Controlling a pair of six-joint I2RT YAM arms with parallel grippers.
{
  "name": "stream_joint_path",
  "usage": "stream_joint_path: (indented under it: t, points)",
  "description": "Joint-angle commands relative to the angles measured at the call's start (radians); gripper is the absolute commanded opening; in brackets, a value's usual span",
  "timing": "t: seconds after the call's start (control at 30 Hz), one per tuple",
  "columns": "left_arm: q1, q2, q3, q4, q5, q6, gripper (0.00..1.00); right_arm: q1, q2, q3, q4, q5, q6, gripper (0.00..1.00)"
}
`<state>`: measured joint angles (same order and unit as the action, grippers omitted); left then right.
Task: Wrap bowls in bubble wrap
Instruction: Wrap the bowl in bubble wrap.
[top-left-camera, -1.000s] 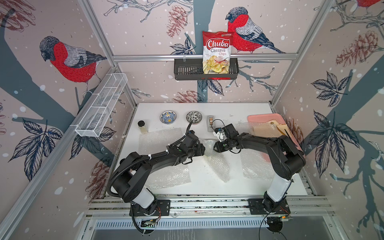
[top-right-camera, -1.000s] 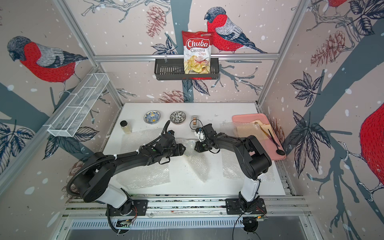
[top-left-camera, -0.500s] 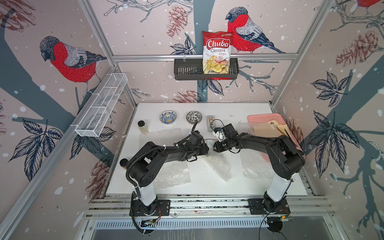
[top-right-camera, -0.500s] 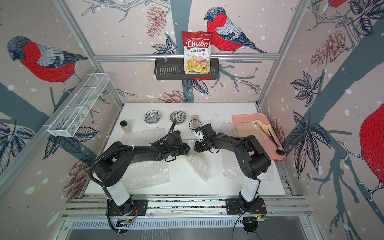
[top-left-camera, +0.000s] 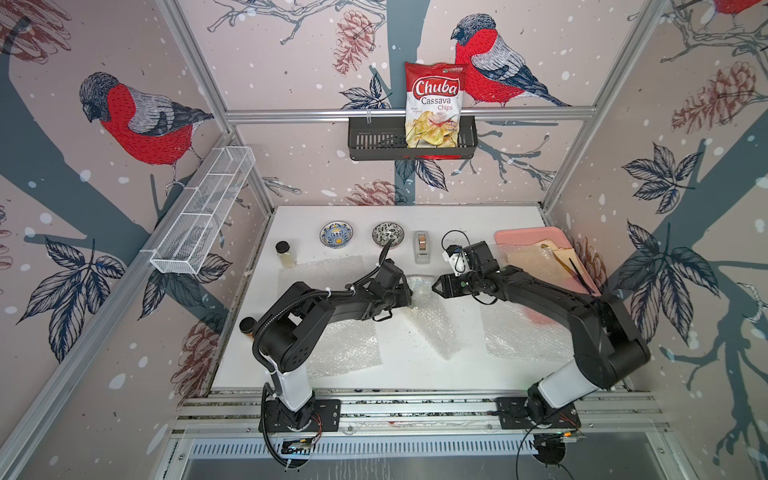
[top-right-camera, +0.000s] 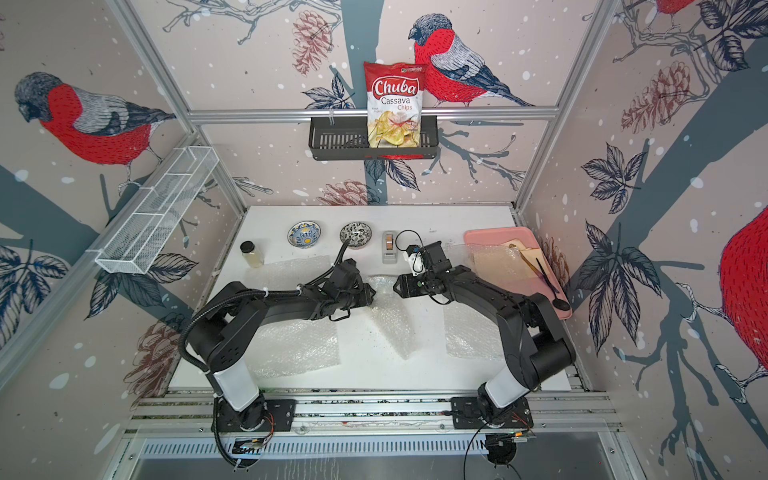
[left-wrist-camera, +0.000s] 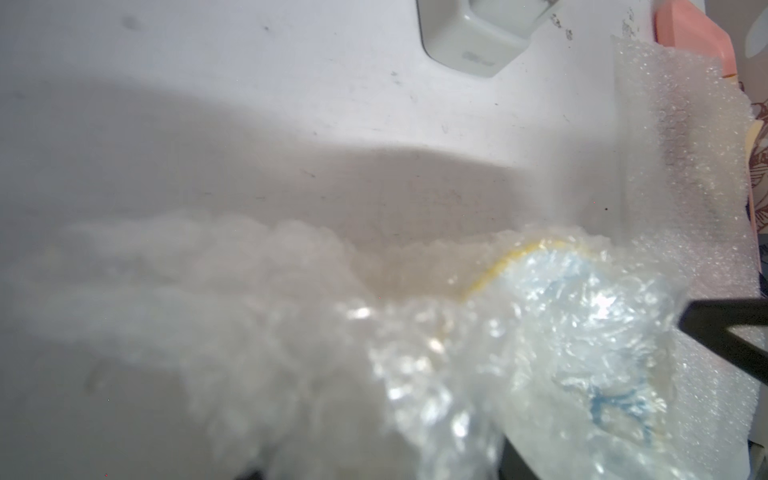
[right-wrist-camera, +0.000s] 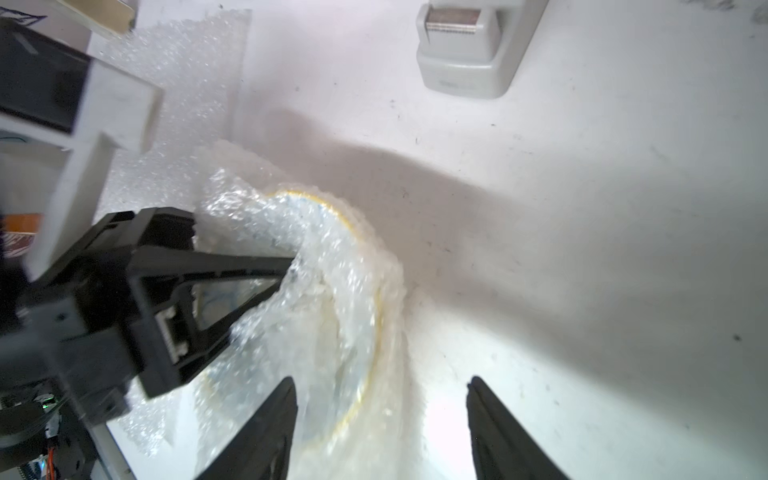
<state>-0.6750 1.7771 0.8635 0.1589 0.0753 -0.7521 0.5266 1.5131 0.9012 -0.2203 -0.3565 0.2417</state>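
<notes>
Bubble wrap (top-left-camera: 432, 328) lies crumpled over the teal bowl (right-wrist-camera: 332, 299) at the centre of the table (top-left-camera: 457, 220), and the bowl's yellow rim shows through the plastic. At the bowl's 9 o'clock, the left gripper (right-wrist-camera: 291, 272) pinches a fold of the wrap. At 3 o'clock, the right gripper (top-left-camera: 435, 286) stands released, just beside it. Toward 10 and 11 o'clock, the blue-and-yellow bowl (top-left-camera: 336, 234) and the black-and-white bowl (top-left-camera: 388, 232) sit bare.

- Our left arm (top-left-camera: 307, 328) and right arm (top-left-camera: 594, 328) are matte black with rounded joints.
- Each has a white base link (top-left-camera: 293, 386) on a black plate (top-left-camera: 328, 411).
- A ribbed black hose (top-left-camera: 307, 293) follows our left arm.
- Our right gripper (right-wrist-camera: 382, 380) has black, tapered fingers (right-wrist-camera: 266, 432).
</notes>
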Motion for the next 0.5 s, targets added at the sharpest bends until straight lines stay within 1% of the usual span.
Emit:
stream_joint_path:
  t: [0.0, 0.1, 0.2, 0.33, 0.47]
  points:
    - [0.006, -0.017, -0.01, -0.085, -0.057, -0.011, 0.49, 0.064, -0.09, -0.044, -0.048, 0.031, 0.086, 0.69]
    - [0.01, -0.029, -0.017, -0.104, -0.075, -0.018, 0.49, 0.172, -0.17, -0.107, -0.075, 0.055, 0.159, 0.71]
    - [0.011, -0.04, -0.027, -0.099, -0.084, -0.018, 0.5, 0.249, -0.24, -0.166, -0.125, 0.117, 0.226, 0.72]
    - [0.012, -0.042, -0.026, -0.097, -0.086, -0.013, 0.49, 0.287, -0.314, -0.235, -0.168, 0.175, 0.288, 0.71]
    - [0.012, -0.032, -0.015, -0.096, -0.082, -0.006, 0.49, 0.307, -0.316, -0.306, -0.147, 0.204, 0.327, 0.64]
